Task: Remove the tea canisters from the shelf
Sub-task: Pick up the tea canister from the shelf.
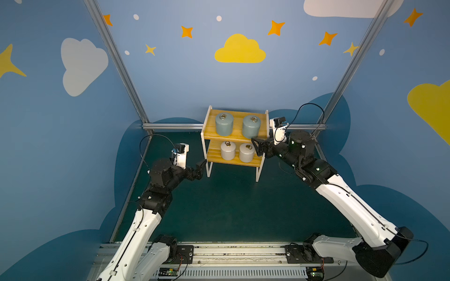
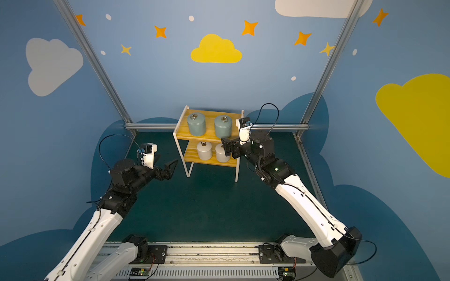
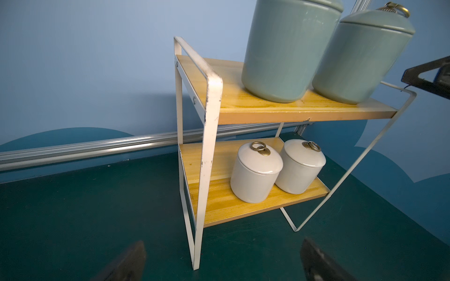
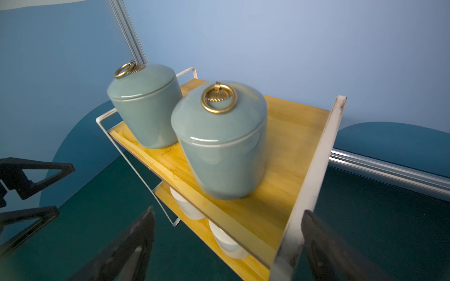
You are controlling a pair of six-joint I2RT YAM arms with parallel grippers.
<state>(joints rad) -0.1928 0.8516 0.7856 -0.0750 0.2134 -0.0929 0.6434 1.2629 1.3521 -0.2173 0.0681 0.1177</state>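
Note:
The shelf (image 1: 238, 135) stands at the back of the green table, seen in both top views. Two grey-blue tea canisters (image 1: 224, 124) (image 1: 251, 126) sit on its upper board, and two smaller white ones (image 1: 228, 150) (image 1: 246, 152) on the lower board. My left gripper (image 1: 201, 167) is open and empty, low and just left of the shelf's front left leg (image 3: 197, 243), without touching it. My right gripper (image 1: 258, 147) is open and empty at the shelf's front right corner, level with the upper board. In the right wrist view the nearer grey-blue canister (image 4: 219, 146) lies ahead of the jaws, and the white side frame (image 4: 311, 182) is close to one finger.
An aluminium rail (image 1: 175, 126) runs along the back of the table behind the shelf, with slanted posts (image 1: 117, 60) at both back corners. Blue painted walls close in the left, back and right. The arms' base rail (image 1: 233, 255) lies along the front edge.

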